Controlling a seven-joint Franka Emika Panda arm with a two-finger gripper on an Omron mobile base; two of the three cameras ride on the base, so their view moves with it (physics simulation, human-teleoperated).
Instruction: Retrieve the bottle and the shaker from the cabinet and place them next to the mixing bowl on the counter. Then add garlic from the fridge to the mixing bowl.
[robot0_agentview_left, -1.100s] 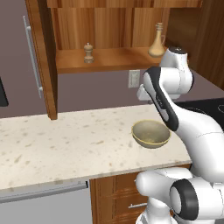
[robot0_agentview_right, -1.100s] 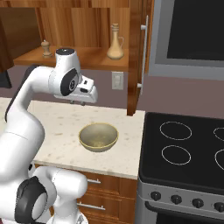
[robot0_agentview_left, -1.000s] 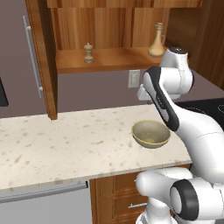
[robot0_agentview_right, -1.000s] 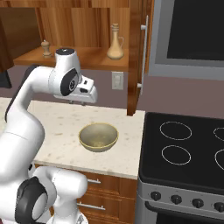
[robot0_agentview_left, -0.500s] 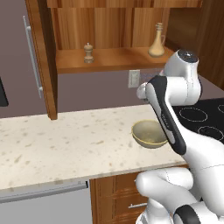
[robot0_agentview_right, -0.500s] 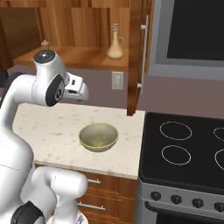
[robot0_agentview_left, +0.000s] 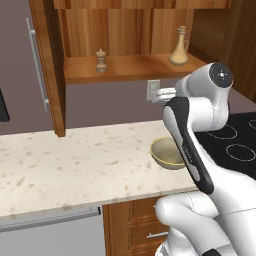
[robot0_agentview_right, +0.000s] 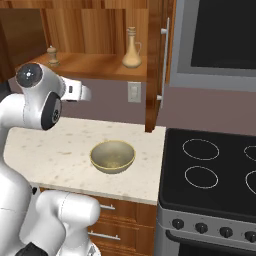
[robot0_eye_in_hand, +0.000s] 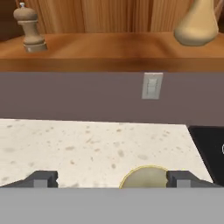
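On the open cabinet's shelf stands a tan bottle (robot0_agentview_left: 179, 47) (robot0_agentview_right: 132, 50) (robot0_eye_in_hand: 197, 26) at the right. A small brown shaker (robot0_agentview_left: 101, 61) (robot0_agentview_right: 51, 56) (robot0_eye_in_hand: 29, 28) stands at the left of the same shelf. The olive mixing bowl (robot0_agentview_left: 169, 153) (robot0_agentview_right: 112, 156) (robot0_eye_in_hand: 144, 177) rests on the speckled counter (robot0_agentview_left: 75, 165) near the stove. My gripper (robot0_agentview_left: 157, 94) (robot0_agentview_right: 88, 93) (robot0_eye_in_hand: 111, 179) hovers above the counter, below shelf height, facing the wall. It is open, with nothing between its fingertips (robot0_eye_in_hand: 43, 178). The garlic and the fridge are out of view.
The cabinet door (robot0_agentview_left: 47, 65) (robot0_agentview_right: 155, 65) hangs open beside the shelf. A wall outlet (robot0_agentview_left: 153, 89) (robot0_agentview_right: 133, 92) (robot0_eye_in_hand: 152, 85) sits under the shelf. A black stovetop (robot0_agentview_right: 215, 170) borders the counter on the right, with a dark appliance (robot0_agentview_right: 220, 35) above it.
The jaws have gone from nearly shut to wide open. The arm's upper joints have swung sideways and the hand has drawn back a little from the wall.
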